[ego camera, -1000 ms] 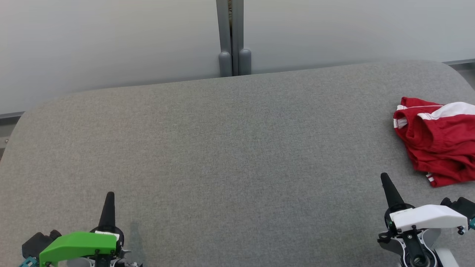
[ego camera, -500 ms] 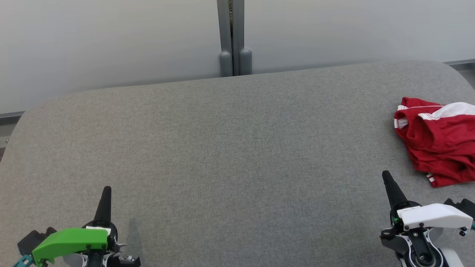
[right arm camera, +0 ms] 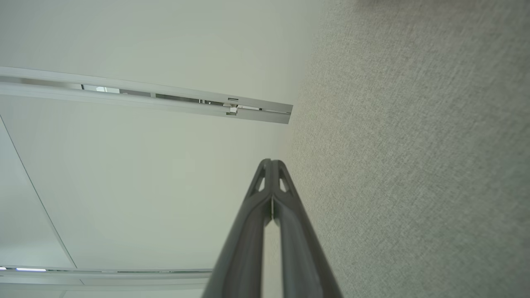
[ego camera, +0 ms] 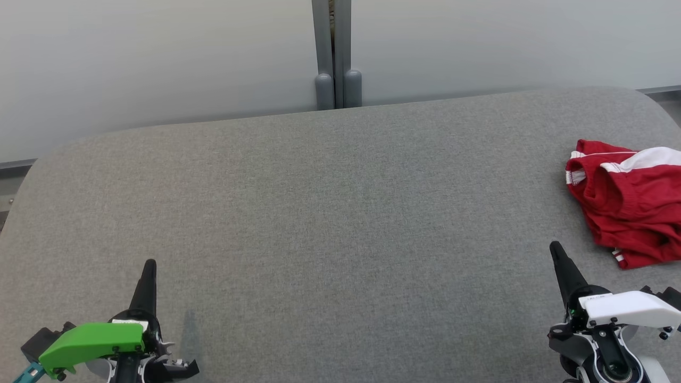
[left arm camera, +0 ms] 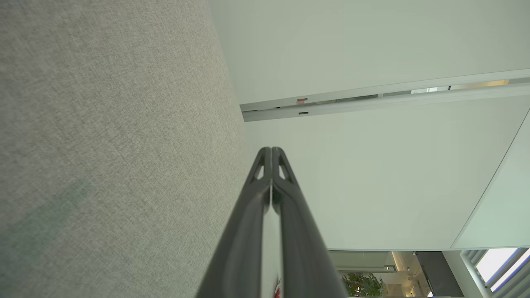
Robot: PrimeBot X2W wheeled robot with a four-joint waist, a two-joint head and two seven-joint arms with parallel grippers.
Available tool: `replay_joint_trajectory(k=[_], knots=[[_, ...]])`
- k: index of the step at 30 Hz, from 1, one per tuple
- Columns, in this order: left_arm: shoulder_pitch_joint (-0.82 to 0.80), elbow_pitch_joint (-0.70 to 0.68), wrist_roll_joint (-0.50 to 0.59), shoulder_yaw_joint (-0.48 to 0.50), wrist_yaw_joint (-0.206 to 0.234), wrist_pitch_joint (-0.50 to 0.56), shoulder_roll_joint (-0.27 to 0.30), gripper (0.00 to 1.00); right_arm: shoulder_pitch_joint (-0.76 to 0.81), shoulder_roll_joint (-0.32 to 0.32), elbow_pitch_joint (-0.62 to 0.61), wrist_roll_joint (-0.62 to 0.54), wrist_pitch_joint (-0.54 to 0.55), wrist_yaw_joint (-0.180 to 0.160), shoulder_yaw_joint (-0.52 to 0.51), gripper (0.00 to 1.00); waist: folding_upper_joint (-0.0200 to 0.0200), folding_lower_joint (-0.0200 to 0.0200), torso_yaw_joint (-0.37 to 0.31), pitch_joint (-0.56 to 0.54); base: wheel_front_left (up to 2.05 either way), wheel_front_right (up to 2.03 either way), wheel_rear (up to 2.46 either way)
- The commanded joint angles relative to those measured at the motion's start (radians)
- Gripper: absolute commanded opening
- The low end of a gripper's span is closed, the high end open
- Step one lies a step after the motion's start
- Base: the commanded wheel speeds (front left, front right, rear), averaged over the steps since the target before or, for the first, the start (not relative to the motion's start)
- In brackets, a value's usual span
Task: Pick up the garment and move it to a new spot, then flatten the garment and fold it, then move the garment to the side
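Garment [ego camera: 628, 205] (red, white stripes) lay crumpled at the far right of the grey padded table [ego camera: 340, 213], partly cut off by the right edge of the head view. Not flattened, not folded. Nothing was touching it.

Left gripper [ego camera: 150, 264] sat at the lower left of the head view, with a green cover [ego camera: 90, 343] behind it. Its fingers were pressed together into one dark point, holding nothing. It was over bare grey fabric, well apart from the garment. Left wrist view agreed: both fingers [left arm camera: 248, 223] met at the tip, table fabric on one side, pale wall on the other.

Right gripper [ego camera: 555, 246] sat at the lower right, with a white cover [ego camera: 628, 308] behind it, fingers likewise together and empty. Its tip stood near the garment's lower left edge but apart from it — a strip of bare table lay between. In the right wrist view the fingers were closed on each other, with grey fabric on one side and pale wall on the other.

Behind the table, a grey post [ego camera: 333, 53] split the pale wall panels [ego camera: 159, 64] — roughly mid-view.
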Motion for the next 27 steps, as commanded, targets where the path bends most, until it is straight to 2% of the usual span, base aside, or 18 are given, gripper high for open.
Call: replay_joint_trajectory(k=[1, 21, 27], knots=[[-0.024, -0.004, -0.018, 0.007, -0.006, 0.005, 0.006, 0.00, 0.000, -0.006, -0.009, 0.023, 0.007, 0.000, -0.005, 0.00, 0.0000, 0.0000, 0.000, 0.000, 0.00, 0.00, 0.00], [-0.042, -0.002, -0.129, 0.033, -0.017, 0.044, 0.005, 0.00, 0.003, -0.007, -0.024, 0.157, 0.042, -0.001, -0.019, 0.00, 0.0000, 0.0000, 0.003, 0.000, 0.00, 0.00, 0.00], [-0.040, -0.002, -0.128, 0.033, -0.016, 0.044, 0.004, 0.00, 0.003, -0.007, -0.023, 0.157, 0.043, -0.001, -0.019, 0.00, 0.0000, 0.0000, 0.003, 0.000, 0.00, 0.00, 0.00]])
